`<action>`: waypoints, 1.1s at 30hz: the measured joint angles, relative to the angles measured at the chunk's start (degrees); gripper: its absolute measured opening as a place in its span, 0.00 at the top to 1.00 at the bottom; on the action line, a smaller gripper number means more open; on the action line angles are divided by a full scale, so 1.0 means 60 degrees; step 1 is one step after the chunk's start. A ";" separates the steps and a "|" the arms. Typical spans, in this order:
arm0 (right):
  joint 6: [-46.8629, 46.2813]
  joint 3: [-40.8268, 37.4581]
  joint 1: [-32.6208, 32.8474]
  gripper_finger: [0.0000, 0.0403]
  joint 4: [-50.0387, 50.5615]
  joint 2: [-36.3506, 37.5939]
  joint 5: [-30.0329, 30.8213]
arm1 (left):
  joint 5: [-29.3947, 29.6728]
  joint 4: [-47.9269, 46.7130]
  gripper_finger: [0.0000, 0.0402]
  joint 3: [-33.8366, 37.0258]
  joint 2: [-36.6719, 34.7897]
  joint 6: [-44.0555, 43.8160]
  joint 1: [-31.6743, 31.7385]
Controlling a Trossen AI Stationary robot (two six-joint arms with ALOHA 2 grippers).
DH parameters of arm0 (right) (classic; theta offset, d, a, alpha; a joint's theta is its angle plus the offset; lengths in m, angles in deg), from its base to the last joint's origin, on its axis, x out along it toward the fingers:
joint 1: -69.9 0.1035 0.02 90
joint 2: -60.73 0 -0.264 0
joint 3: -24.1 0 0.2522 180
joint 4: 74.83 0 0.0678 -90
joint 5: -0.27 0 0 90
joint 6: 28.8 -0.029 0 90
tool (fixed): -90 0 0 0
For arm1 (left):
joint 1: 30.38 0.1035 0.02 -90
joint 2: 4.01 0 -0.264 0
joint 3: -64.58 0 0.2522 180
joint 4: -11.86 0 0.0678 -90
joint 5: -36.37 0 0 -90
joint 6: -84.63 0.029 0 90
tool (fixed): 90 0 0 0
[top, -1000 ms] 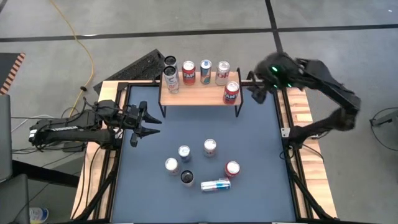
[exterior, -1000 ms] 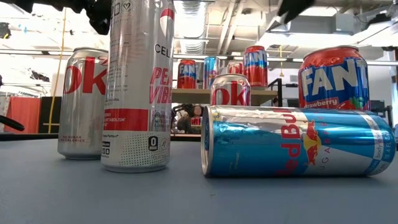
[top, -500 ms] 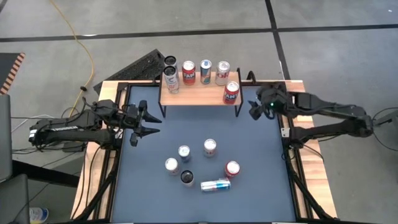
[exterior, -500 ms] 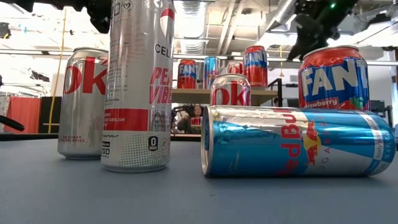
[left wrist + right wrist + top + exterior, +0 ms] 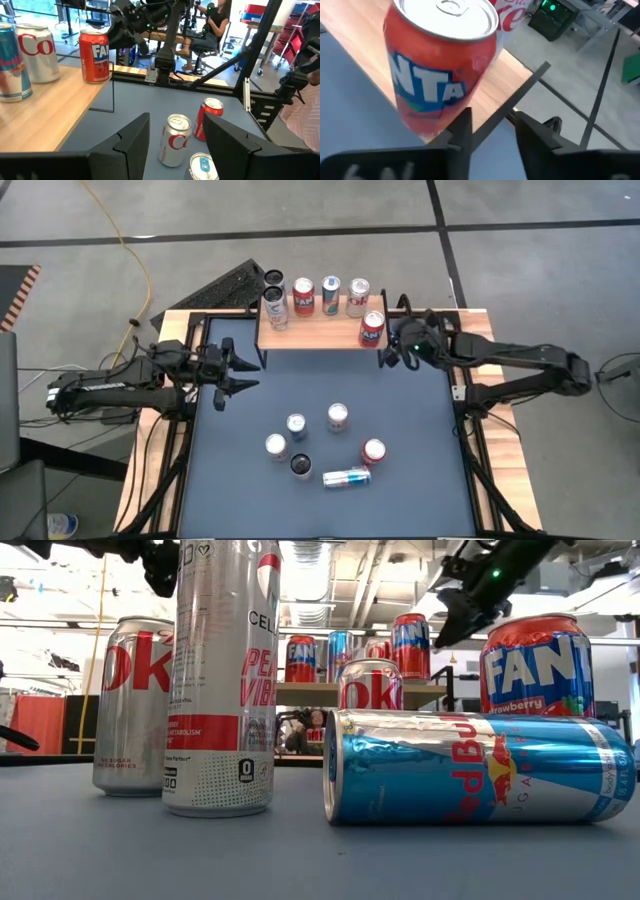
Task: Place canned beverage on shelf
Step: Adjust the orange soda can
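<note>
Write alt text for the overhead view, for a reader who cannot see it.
Seen from above, the right gripper sits beside a red can at the right front corner of a small wooden shelf holding six cans. Five cans stand and one blue can lies on its side on the dark table, while the left gripper waits at the left.

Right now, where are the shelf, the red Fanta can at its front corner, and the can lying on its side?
shelf (image 5: 320, 335): high view, bare wooden top.
red Fanta can (image 5: 442, 60): right wrist view, its printed side.
lying blue can (image 5: 347, 477): high view, middle of its body.
</note>
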 joint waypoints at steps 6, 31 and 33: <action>0.0090 0.0000 -0.0015 0.81 -0.0393 -0.0532 -0.0206 | 0.0025 -0.0004 0.57 0.0000 0.0000 0.0018 0.0000; 0.1017 0.0007 -0.0443 0.84 -0.4047 -0.1729 -0.2277 | 0.0200 0.0004 0.57 0.0000 0.0000 0.0040 0.0000; 0.1058 0.0009 -0.0438 0.84 -0.4041 -0.1729 -0.2149 | 0.0200 0.0004 0.57 0.0000 0.0000 0.0036 0.0000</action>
